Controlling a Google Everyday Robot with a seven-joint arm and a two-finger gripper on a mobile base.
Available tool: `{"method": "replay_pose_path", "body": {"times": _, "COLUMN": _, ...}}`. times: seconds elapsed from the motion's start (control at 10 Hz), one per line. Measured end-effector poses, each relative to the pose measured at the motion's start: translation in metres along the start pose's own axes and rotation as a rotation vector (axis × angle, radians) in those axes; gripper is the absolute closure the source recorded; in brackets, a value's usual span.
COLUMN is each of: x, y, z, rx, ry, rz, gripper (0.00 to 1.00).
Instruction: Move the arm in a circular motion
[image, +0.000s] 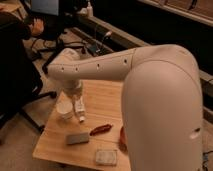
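Observation:
The arm is a thick cream-white tube that fills the right foreground. It reaches left to a rounded joint with small dark screw holes, then turns down. The gripper hangs from that joint, pointing down over the left part of the wooden table. It is just right of a white cup. Nothing shows in the gripper.
On the table lie a grey block, a red object and a pale sponge-like pad. An orange bowl is mostly hidden behind the arm. A seated person and office chairs are at the left, and a desk with a monitor stands behind.

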Motion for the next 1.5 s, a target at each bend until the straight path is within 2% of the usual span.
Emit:
{"method": "replay_pose_path", "body": {"times": 0.2, "x": -0.066, "y": 0.002, "z": -0.013, "rx": 0.035, "ry": -0.136, "rz": -0.064, "gripper": 1.0}}
{"method": "replay_pose_path", "body": {"times": 0.3, "x": -0.091, "y": 0.004, "z": -0.019, "rx": 0.049, "ry": -0.184, "rz": -0.087, "gripper": 1.0}}
{"method": "replay_pose_path", "body": {"times": 0.5, "x": -0.134, "y": -0.011, "z": -0.028, "rx": 0.102, "ry": -0.254, "rz": -0.108, "gripper": 1.0}}
{"method": "replay_pose_path", "body": {"times": 0.6, "x": -0.148, "y": -0.035, "z": -0.033, "rx": 0.151, "ry": -0.269, "rz": -0.092, "gripper": 1.0}}
{"method": "replay_pose_path", "body": {"times": 0.8, "x": -0.154, "y": -0.085, "z": -0.042, "rx": 0.237, "ry": -0.264, "rz": -0.037, "gripper": 1.0}}
{"method": "replay_pose_path", "body": {"times": 0.9, "x": -0.148, "y": -0.126, "z": -0.049, "rx": 0.304, "ry": -0.243, "rz": 0.016, "gripper": 1.0}}
{"method": "replay_pose_path", "body": {"times": 1.2, "x": -0.119, "y": -0.214, "z": -0.063, "rx": 0.421, "ry": -0.188, "rz": 0.152, "gripper": 1.0}}
{"method": "replay_pose_path", "body": {"times": 1.5, "x": -0.079, "y": -0.276, "z": -0.069, "rx": 0.473, "ry": -0.147, "rz": 0.283, "gripper": 1.0}}
